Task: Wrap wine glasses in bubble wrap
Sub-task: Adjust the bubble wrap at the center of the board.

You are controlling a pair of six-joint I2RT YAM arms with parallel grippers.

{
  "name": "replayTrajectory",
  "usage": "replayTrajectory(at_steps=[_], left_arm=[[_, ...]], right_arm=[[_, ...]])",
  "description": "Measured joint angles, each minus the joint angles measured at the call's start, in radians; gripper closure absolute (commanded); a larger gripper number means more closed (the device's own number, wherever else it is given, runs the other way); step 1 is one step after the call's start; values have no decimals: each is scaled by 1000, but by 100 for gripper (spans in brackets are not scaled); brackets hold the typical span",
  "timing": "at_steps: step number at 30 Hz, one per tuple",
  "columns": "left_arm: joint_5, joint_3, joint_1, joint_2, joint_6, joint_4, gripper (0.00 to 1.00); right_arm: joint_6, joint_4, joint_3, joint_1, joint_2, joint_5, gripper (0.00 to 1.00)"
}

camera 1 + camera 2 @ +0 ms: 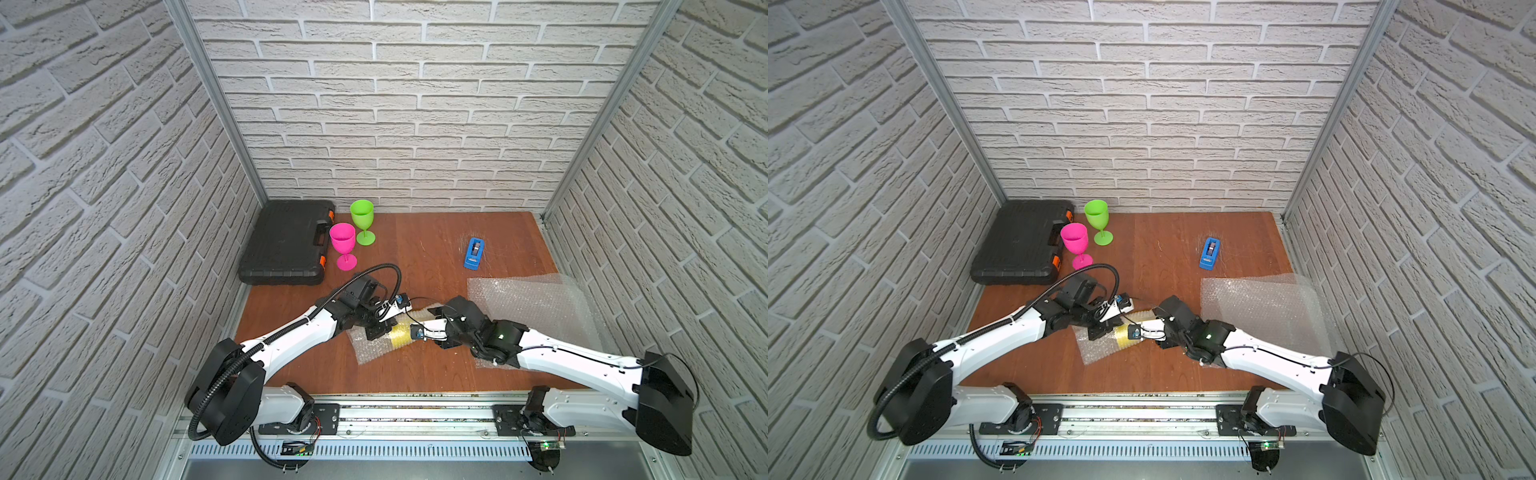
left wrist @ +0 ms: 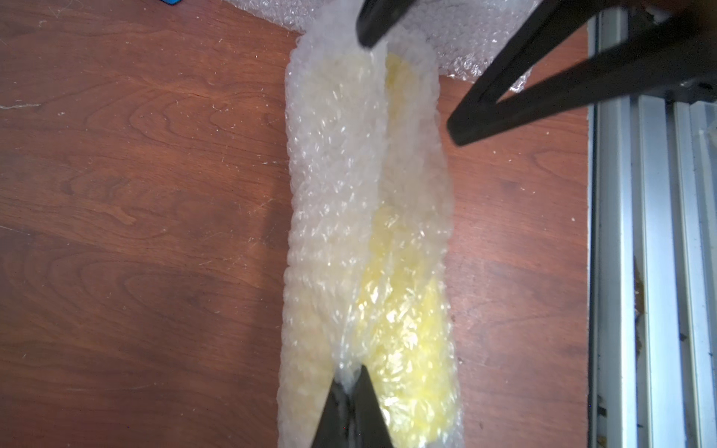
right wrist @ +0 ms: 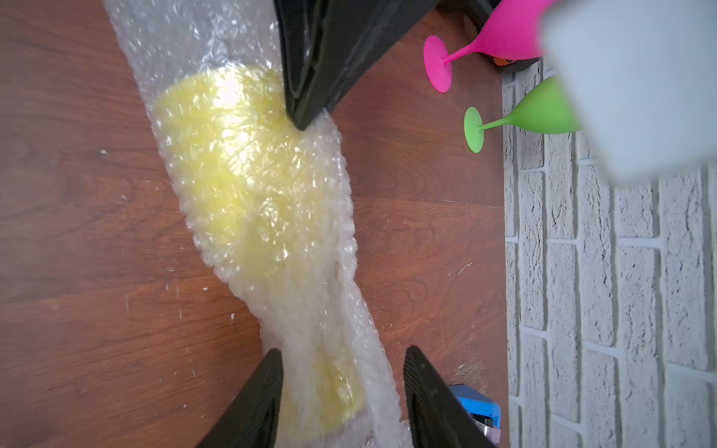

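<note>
A yellow wine glass (image 1: 401, 336) (image 3: 240, 166) lies on its side at the front middle of the table, rolled in a sheet of bubble wrap (image 2: 333, 174). My left gripper (image 2: 351, 378) (image 1: 376, 331) is shut on a fold of that wrap over the bowl. My right gripper (image 3: 343, 351) (image 1: 430, 322) is open, its fingers on either side of the wrapped foot end with gaps to the wrap. The pink wine glass (image 1: 343, 241) and the green wine glass (image 1: 362, 216) stand upright and bare at the back left.
A black tool case (image 1: 286, 243) lies at the back left beside the two glasses. A blue tape dispenser (image 1: 474, 253) sits at the back right. Spare bubble wrap sheets (image 1: 536, 307) lie at the right, partly under my right arm. A metal rail (image 2: 652, 271) borders the table's front.
</note>
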Motion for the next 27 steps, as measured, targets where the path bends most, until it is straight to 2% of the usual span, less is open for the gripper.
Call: replayTrajectory(at_steps=[5, 10, 13, 20, 24, 27], left_arm=[[15, 11, 0, 0, 16, -33, 100], [34, 15, -1, -2, 35, -57, 100], [36, 19, -5, -3, 42, -77, 100], [35, 32, -23, 0, 60, -107, 100], [35, 32, -26, 0, 64, -109, 100], [35, 32, -26, 0, 64, -111, 100]], right_arm=[[135, -44, 35, -168, -96, -178, 53], [390, -20, 108, -328, -61, -244, 56], [587, -14, 185, -421, 29, -273, 54], [978, -18, 385, -694, 304, -496, 52], [1135, -19, 473, -816, 484, -641, 54], [1212, -26, 509, -880, 599, -711, 52]])
